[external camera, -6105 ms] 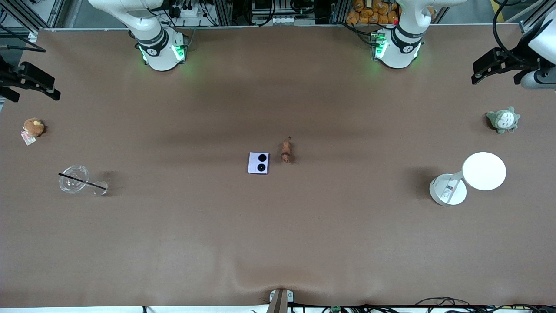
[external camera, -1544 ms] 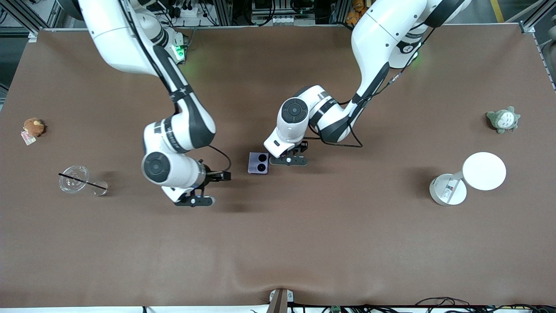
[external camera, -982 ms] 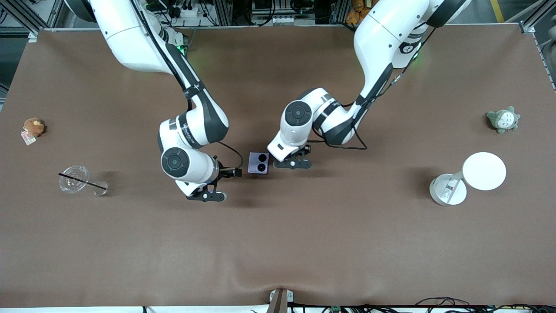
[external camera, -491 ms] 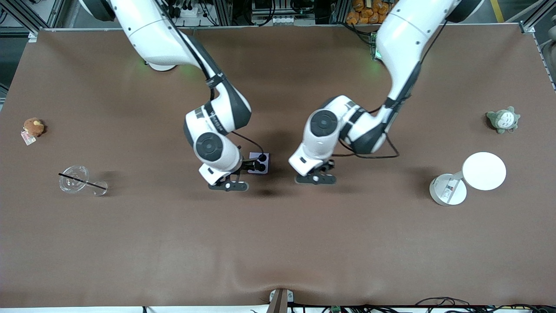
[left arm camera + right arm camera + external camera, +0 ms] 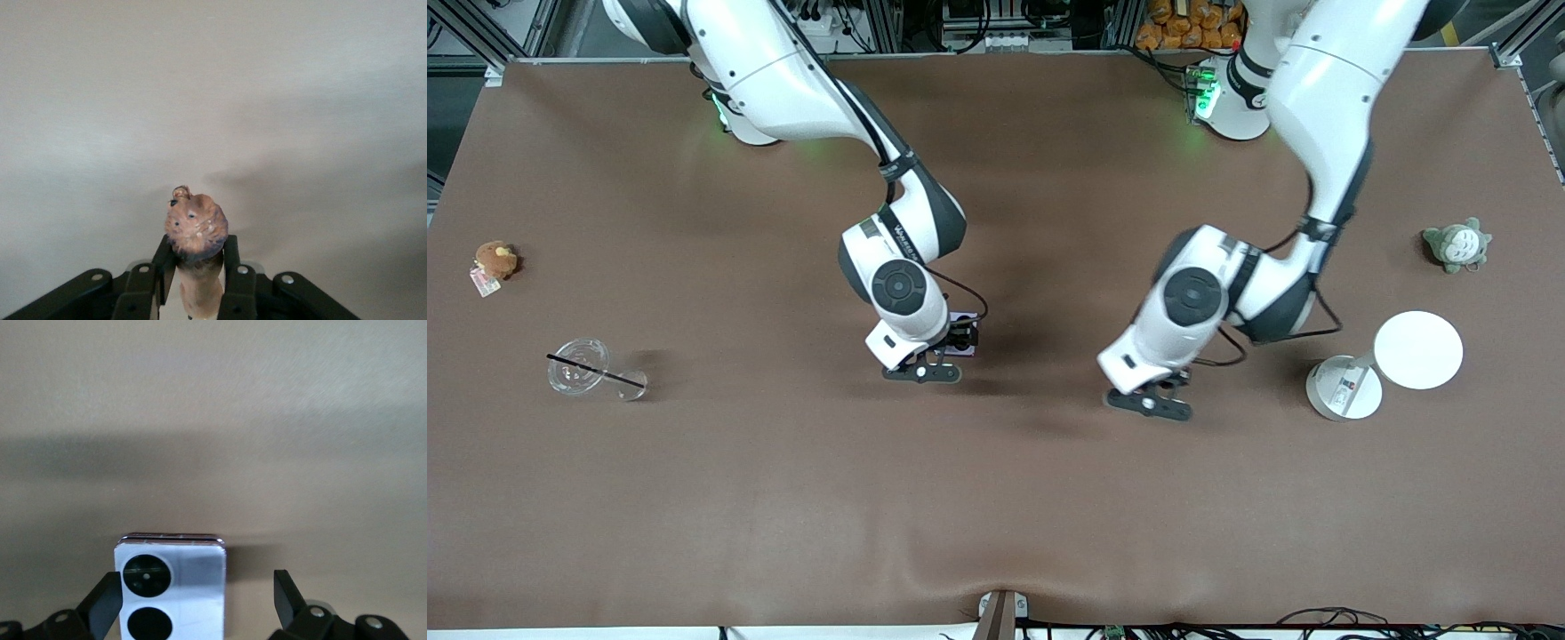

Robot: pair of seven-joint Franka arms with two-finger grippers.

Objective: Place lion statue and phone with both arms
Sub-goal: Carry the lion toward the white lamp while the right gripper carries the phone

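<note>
The reddish-brown lion statue [image 5: 195,229] shows in the left wrist view, head outward, pinched between the two black fingers. My left gripper [image 5: 195,270] is shut on it. In the front view that gripper [image 5: 1158,393] hangs over bare table beside the white stand, and the hand hides the statue. The pale lavender phone [image 5: 171,587] lies flat with its two black camera rings up. My right gripper [image 5: 197,597] is open and low over it, one finger on each side with a gap on one side. In the front view only an edge of the phone [image 5: 967,318] shows beside the right gripper [image 5: 951,343].
A white stand with two round discs [image 5: 1416,349] stands toward the left arm's end, with a grey-green plush toy [image 5: 1456,244] farther back. Toward the right arm's end lie a clear cup with a black straw [image 5: 580,366] and a brown plush toy with a tag [image 5: 495,260].
The left arm has carried the lion statue away from the table's middle toward its own end. The right arm has swung in over the phone, its open fingers now on either side of it.
</note>
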